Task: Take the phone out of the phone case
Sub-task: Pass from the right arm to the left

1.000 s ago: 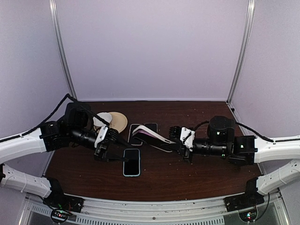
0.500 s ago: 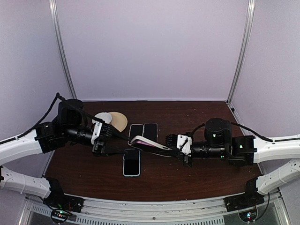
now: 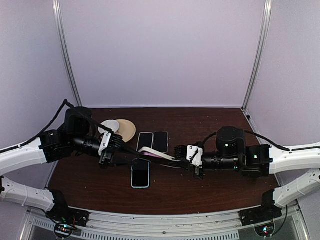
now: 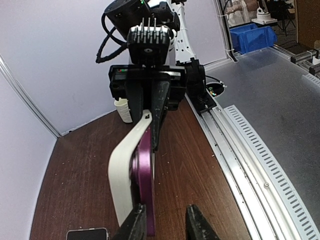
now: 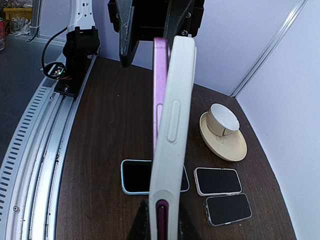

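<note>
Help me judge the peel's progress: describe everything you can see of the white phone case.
The white phone case is a matte, rubbery-looking shell, held edge-up in the air above the brown table. One end is pinched by the right hand; the other reaches the left hand, whose grip is unclear. At the left hand's end it stands away from the purple phone, which touches it only toward the right hand's end. A moulded side button shows in the right wrist view.

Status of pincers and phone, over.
Left pincer open around phone. Right pincer shut on case. Case peeled at one end. Nothing in the way.
</note>
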`<state>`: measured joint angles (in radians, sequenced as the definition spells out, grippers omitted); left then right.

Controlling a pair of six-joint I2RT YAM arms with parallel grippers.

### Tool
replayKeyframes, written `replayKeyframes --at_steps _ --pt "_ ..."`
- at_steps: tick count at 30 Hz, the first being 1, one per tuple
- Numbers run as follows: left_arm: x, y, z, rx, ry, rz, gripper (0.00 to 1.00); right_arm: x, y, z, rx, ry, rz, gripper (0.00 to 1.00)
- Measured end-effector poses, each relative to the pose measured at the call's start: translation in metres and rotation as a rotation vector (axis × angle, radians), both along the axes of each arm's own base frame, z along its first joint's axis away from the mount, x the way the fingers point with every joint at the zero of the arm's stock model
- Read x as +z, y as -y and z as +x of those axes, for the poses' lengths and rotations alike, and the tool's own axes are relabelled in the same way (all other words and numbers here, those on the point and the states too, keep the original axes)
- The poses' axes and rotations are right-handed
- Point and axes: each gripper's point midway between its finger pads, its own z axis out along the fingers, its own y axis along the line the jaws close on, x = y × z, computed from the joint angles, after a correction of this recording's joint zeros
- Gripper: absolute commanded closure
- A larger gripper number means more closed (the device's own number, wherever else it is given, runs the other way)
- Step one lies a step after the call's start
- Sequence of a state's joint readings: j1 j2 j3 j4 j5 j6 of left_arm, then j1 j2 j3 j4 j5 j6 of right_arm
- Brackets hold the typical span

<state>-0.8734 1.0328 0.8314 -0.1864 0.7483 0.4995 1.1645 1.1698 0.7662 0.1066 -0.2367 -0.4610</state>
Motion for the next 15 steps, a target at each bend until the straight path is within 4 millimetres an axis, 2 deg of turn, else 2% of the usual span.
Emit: replayKeyframes --at_steps 5,15 --pt "-0.0035 0.0005 -0.0001 -0.003 -0.009 0.011 0.63 -0.0016 -0.0002 -0.0024 0.01 -0.002 -0.008 1.0" --pt "-0.0092 0.0 -0.0022 -0.008 -0.027 0.033 0.62 -0.0042 -0.0043 -0.0044 0.021 -0.014 -0.031 1.0"
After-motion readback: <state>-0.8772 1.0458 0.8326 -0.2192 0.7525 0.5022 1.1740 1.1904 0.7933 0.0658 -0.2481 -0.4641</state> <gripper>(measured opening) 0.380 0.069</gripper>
